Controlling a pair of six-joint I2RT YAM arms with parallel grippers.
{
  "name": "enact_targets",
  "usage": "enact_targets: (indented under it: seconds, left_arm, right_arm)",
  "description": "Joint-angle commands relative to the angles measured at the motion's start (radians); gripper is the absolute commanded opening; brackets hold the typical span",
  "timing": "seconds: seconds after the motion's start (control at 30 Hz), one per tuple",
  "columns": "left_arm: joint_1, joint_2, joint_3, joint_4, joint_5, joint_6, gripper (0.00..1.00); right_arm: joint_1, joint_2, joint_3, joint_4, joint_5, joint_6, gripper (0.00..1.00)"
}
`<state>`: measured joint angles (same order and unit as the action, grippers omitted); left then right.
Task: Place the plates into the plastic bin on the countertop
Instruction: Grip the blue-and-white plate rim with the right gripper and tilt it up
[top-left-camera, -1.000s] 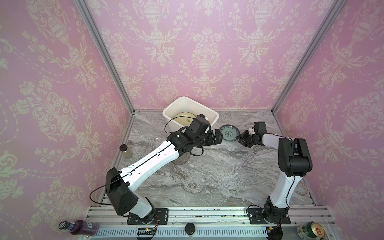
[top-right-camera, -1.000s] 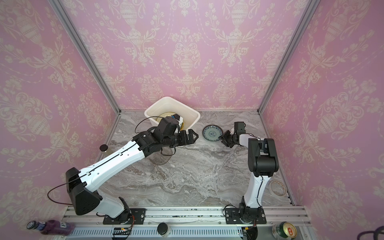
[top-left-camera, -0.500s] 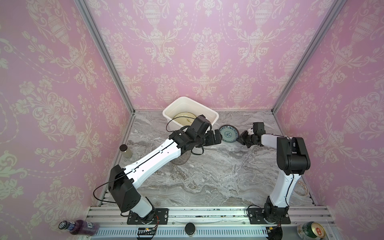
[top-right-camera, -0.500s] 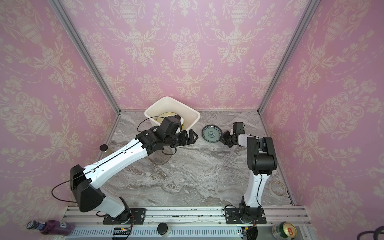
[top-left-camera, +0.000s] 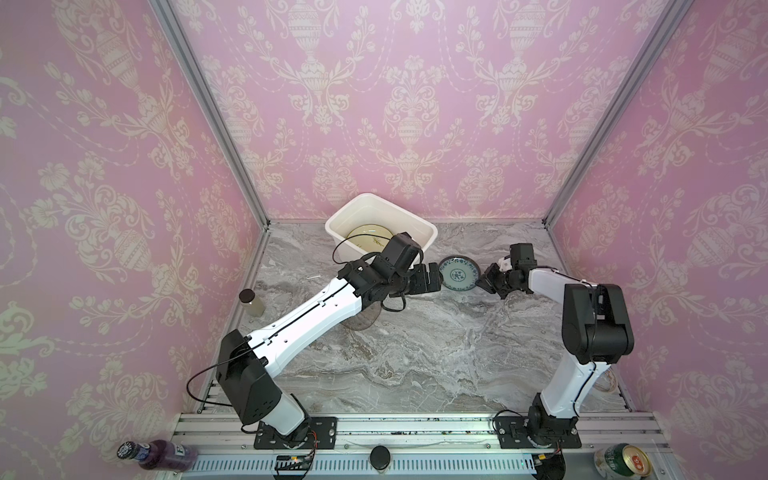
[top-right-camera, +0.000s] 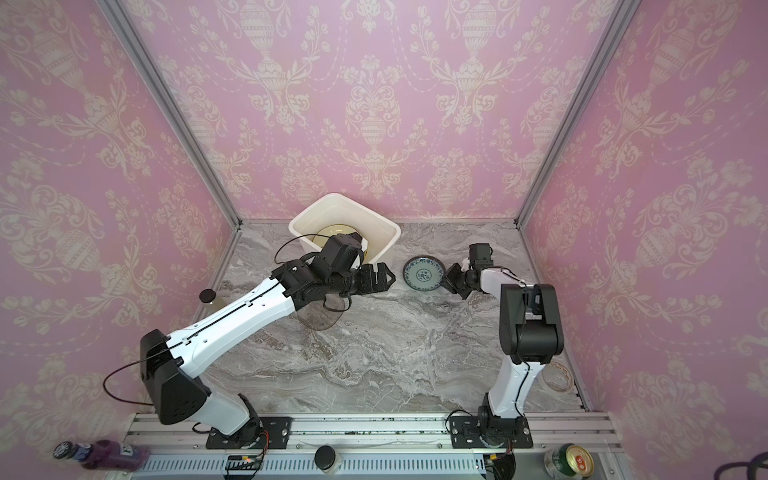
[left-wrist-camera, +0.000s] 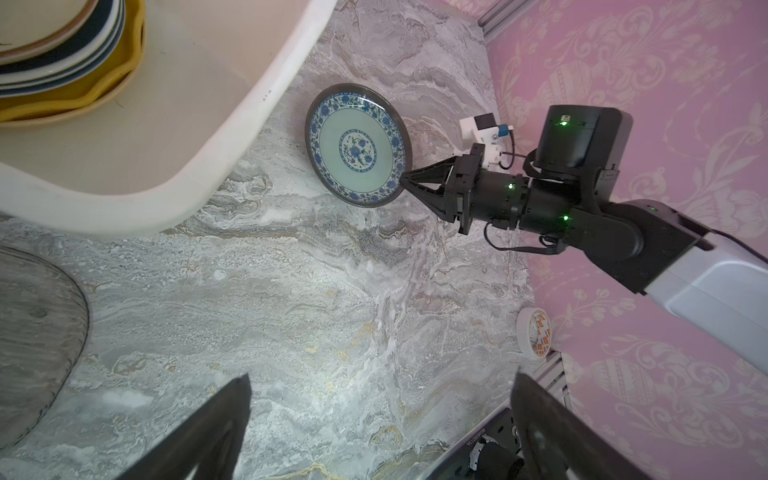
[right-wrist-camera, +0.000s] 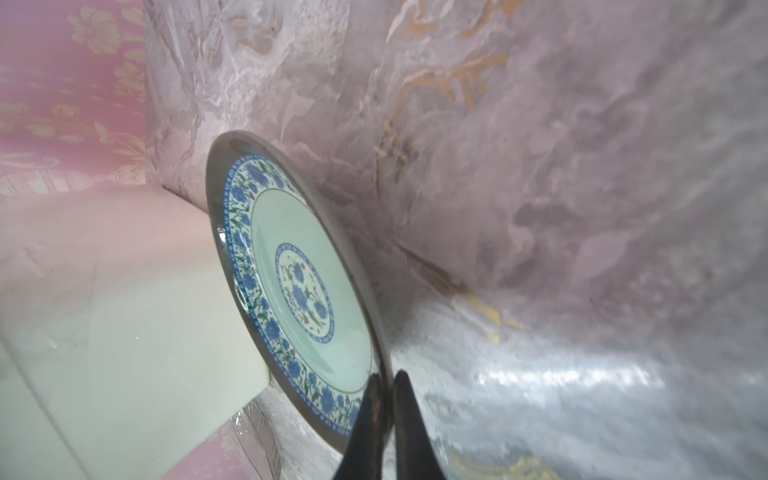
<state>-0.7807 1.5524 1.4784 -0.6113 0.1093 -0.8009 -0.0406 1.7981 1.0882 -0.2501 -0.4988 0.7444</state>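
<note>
Beside the plastic bin (top-left-camera: 360, 198), the right end effector (left-wrist-camera: 404, 181) clamps the blue patterned plate (left-wrist-camera: 356, 144) by its rim opposite the bin; the left end effector (top-right-camera: 384, 277) gapes empty.

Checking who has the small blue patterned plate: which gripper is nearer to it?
Right. The right gripper is shut on the rim of the blue patterned plate, on the side away from the plastic bin. The left gripper hangs open on its opposite side, not touching it.

Bright even light, soft shadows, blurred countertop (right-wrist-camera: 561, 374) glare (right wrist view), bowed edges
</note>
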Motion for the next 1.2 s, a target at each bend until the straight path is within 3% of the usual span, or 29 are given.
enact_targets:
  seconds: [0.0,0.27,0.57,1.17]
  left_arm:
    - [0.007,-0.021,-0.044,-0.069,-0.013,0.030,0.99]
    - [0.007,-0.032,-0.198,-0.013,0.026,0.002,0.98]
    - [0.006,-0.029,-0.304,0.063,0.087,-0.029,0.95]
    - [0.005,0.117,-0.356,0.128,0.218,-0.050,0.94]
  right_arm:
    - [0.022,-0.111,-0.048,-0.166,-0.007,-0.115,0.00]
    - [0.108,-0.249,-0.146,-0.328,-0.029,-0.235,0.00]
    - [0.208,-0.249,-0.164,-0.462,-0.045,-0.404,0.00]
    - [0.219,-0.159,-0.209,-0.457,-0.073,-0.465,0.16]
